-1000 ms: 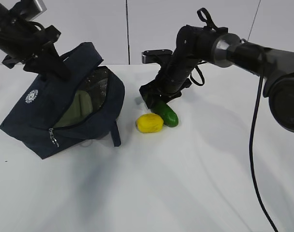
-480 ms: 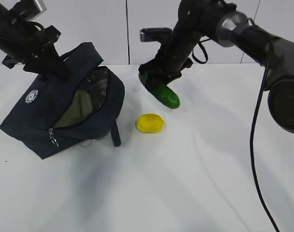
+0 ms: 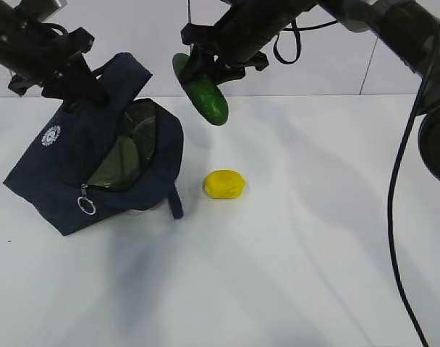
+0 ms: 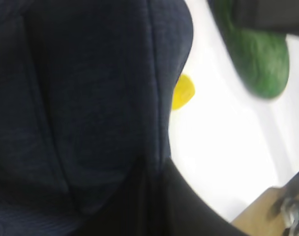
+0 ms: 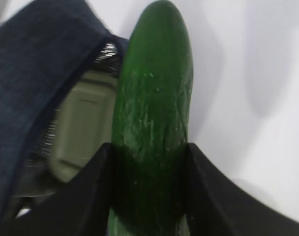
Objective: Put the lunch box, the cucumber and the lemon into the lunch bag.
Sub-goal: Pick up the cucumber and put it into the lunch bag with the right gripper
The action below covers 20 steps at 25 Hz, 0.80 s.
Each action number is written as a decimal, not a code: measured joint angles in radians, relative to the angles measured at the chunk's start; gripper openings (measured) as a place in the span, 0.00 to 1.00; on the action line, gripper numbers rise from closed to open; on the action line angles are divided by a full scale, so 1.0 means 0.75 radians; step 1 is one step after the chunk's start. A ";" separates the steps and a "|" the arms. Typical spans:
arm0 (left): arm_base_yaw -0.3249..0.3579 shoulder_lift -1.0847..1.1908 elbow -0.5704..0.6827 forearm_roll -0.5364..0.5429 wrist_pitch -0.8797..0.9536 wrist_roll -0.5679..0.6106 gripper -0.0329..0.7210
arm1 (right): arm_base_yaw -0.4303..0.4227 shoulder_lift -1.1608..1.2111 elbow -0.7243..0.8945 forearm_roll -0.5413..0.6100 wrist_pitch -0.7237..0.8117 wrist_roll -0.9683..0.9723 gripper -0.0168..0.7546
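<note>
A: Right gripper (image 5: 150,196) status?

B: Clamped on the cucumber (image 3: 200,94). Right wrist view shows both black fingers (image 5: 80,196) pressed against its sides, tip pointing away from the camera. In the exterior view it hangs tilted in the air, above the table (image 3: 292,238), just right of the lunch bag's (image 3: 97,166) opening.

A: Left gripper (image 3: 79,87)?

B: Pinched together on the bag's upper fabric near the handles, propping the bag up at a tilt with its mouth facing right. The left wrist view is mostly dark navy cloth, with the fingers themselves a dark blur at the bottom centre.

A: Lunch box (image 3: 122,159)?

B: Inside the bag. The sage-green lid shows through the open zipper, also in the right wrist view behind the cucumber.

A: Lemon (image 3: 224,184)?

B: On the table, untouched, just right of the bag's lower corner and below the raised cucumber. Silver ring pull (image 3: 85,207) hangs at the bag's front edge.
</note>
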 joint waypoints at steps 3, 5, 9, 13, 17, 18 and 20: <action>0.001 0.002 0.000 -0.080 -0.069 0.000 0.05 | 0.000 0.000 0.000 0.102 0.000 0.061 0.42; 0.001 0.005 0.000 -0.132 -0.121 0.006 0.05 | 0.000 0.000 0.000 0.147 0.000 0.092 0.42; 0.003 0.005 0.000 -0.210 -0.189 0.033 0.05 | 0.000 0.000 0.000 0.226 0.000 0.110 0.42; 0.003 0.006 0.000 -0.248 -0.213 0.060 0.05 | 0.000 0.000 0.037 0.292 0.000 0.114 0.42; 0.003 0.008 0.000 -0.265 -0.216 0.071 0.05 | 0.000 0.000 0.114 0.340 0.000 0.114 0.42; 0.003 0.008 0.000 -0.265 -0.216 0.073 0.05 | 0.000 0.006 0.124 0.367 0.000 0.114 0.42; 0.003 0.008 0.000 -0.265 -0.216 0.076 0.05 | 0.000 0.037 0.127 0.463 0.000 0.097 0.42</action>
